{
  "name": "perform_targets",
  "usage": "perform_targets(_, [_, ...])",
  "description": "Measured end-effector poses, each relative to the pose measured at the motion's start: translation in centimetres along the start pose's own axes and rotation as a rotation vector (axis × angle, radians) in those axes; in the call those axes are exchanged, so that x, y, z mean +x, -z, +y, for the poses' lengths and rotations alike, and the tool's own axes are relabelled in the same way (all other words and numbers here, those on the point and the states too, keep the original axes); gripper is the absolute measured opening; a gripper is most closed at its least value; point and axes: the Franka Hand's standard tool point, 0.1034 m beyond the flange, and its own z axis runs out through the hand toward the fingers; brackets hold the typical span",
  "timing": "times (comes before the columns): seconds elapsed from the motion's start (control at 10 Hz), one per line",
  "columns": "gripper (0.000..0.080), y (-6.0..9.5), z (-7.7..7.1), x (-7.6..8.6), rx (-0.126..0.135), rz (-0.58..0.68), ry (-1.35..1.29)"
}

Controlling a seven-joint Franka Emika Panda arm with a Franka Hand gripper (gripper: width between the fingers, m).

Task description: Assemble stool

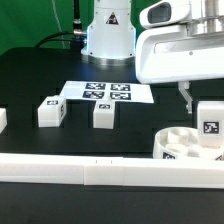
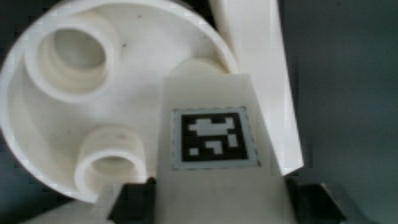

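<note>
Leg point(image 2: 214, 110), gripped in the jaws, hangs over the seat point(image 2: 71, 100) at exterior four o'clock; it should go down upright into a socket point(image 2: 107, 165).

White plastic round disc seat point(image 2: 63, 100): smooth, slightly glossy. White blocky plastic leg point(image 2: 214, 90): smooth, satin, bearing a matt black-and-white printed square tag point(image 2: 214, 137). Black counter point(image 1: 30, 75): matt, non-reflective.

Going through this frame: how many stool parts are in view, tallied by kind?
Loose legs: 3 (first loose leg, second loose leg, third loose leg)
Legs gripped: 1 (held leg between the fingers of the gripper)
Round seat: 1
Total: 5
</note>
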Motion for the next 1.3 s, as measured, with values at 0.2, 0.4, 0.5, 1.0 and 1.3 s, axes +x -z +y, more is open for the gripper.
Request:
perform_targets(0.2, [0.0340, 0.11, 0.18, 0.31, 0.021, 0.009, -0.201])
perform_targets(0.4, [0.0340, 0.29, 0.27, 0.29, 0.028, 0.000, -0.401])
perform_targets(0.5, [0.0341, 0.32, 0.29, 0.25, 0.030, -0.007, -0.504])
perform_targets(1.0, [0.0341, 0.40, 0.19, 0.43, 0.045, -0.023, -0.858])
perform_targets(1.3, [0.0341, 0.36, -0.04, 0.10, 0.052, -0.037, -1.112])
